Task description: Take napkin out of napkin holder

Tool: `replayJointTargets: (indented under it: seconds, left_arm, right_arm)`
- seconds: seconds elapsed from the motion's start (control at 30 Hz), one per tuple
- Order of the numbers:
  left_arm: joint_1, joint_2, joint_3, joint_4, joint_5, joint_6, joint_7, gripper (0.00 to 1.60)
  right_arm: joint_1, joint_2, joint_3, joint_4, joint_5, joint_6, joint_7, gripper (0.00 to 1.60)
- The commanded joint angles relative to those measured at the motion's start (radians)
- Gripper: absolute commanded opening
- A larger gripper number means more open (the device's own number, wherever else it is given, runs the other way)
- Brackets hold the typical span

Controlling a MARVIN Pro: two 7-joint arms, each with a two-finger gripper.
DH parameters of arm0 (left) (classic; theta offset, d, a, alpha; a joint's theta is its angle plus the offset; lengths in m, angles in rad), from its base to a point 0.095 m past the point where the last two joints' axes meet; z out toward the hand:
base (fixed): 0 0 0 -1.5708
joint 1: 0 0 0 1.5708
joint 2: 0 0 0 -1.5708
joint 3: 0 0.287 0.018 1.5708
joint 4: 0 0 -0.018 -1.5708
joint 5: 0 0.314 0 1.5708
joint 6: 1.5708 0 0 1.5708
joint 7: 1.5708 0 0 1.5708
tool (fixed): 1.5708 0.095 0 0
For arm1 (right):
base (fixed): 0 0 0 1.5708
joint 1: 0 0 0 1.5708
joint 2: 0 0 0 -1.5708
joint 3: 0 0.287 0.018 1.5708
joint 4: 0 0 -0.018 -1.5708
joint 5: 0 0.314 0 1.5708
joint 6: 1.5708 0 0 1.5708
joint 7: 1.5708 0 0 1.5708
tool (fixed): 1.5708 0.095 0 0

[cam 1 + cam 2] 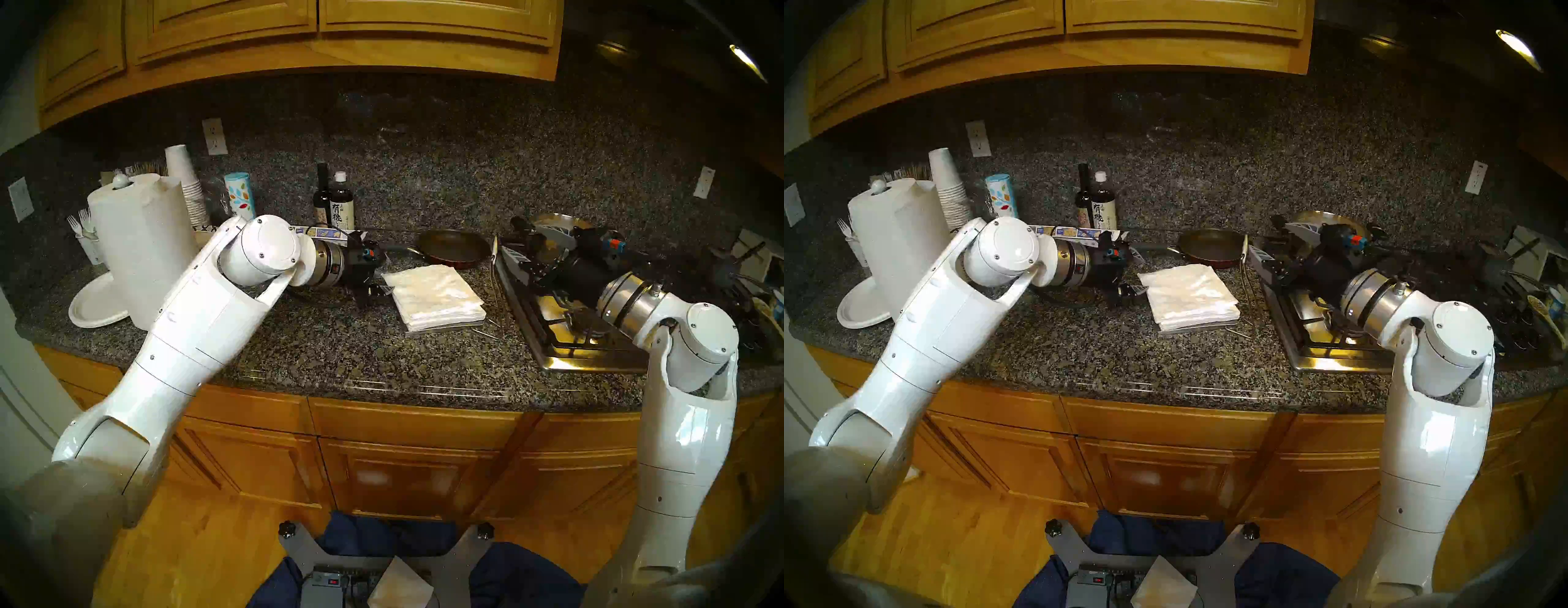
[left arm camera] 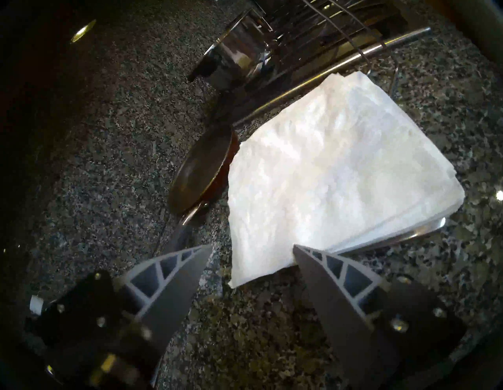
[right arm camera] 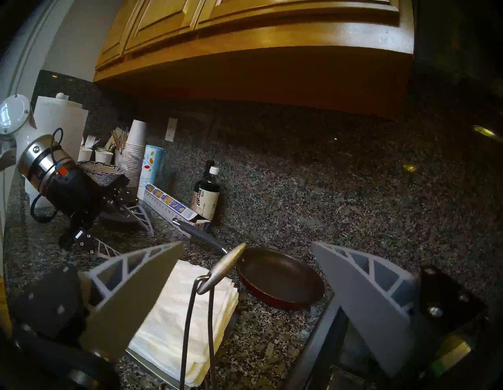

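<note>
Left arm: it is reaching across the granite countertop (image 1: 339, 352) from the left, forearm angled up and wrist turned toward the right, so that the left gripper (image 1: 375, 291) is hanging low over the stone just beside the left edge of the napkin stack (image 1: 437, 297). In the left wrist view its two grey ribbed fingers (image 2: 174, 283) are standing well apart, with nothing between them, and the nearest corner of the paper is lying just ahead of the gap.

Right arm: it is bending up from the near right, elbow high, with the wrist pointing left and away over the steel stovetop (image 1: 564, 327). The right gripper (image 3: 246, 275) is hovering beside the right side of the stack; its fingers (image 3: 130, 294) are spread wide and are holding nothing. Between them, the wire arm (image 3: 198, 321) of the napkin holder (image 2: 424, 231) is standing raised, its spoon-shaped tip (image 3: 226, 265) tilted up and clear of the paper.

Task object: the napkin (image 2: 326, 174) is lying on top of the stack as a white, square, softly crinkled sheet, its far-left corner overhanging the layers below. The stack is sitting in the flat silver tray of the holder, whose rim is showing at the near edge. The holder is resting on the countertop between the left gripper and the stovetop, with a dark frying pan (image 1: 454, 248) just beyond it on the far side.
</note>
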Motion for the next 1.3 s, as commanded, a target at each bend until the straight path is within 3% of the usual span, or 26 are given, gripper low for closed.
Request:
replayJointTargets:
  seconds: [0.0, 0.27, 0.87, 1.27]
  left_arm:
    - [-0.028, 0.0, -0.026, -0.015, -0.004, -0.008, 0.012, 1.2]
    - [-0.019, 0.012, -0.026, -0.023, 0.001, -0.019, 0.006, 1.14]
    - [-0.002, 0.021, -0.023, -0.04, -0.01, -0.044, 0.013, 1.24]
    - [-0.01, 0.005, -0.012, -0.015, -0.007, -0.061, 0.011, 1.08]
  right_arm:
    - [0.033, 0.004, -0.006, -0.011, -0.001, -0.008, -0.009, 1.6]
    - [0.037, 0.004, -0.013, -0.005, -0.002, -0.01, -0.016, 1.6]
    - [0.04, 0.005, -0.024, 0.001, -0.001, -0.012, -0.028, 1.6]
    - [0.033, 0.006, -0.019, -0.002, 0.002, -0.013, -0.032, 1.6]
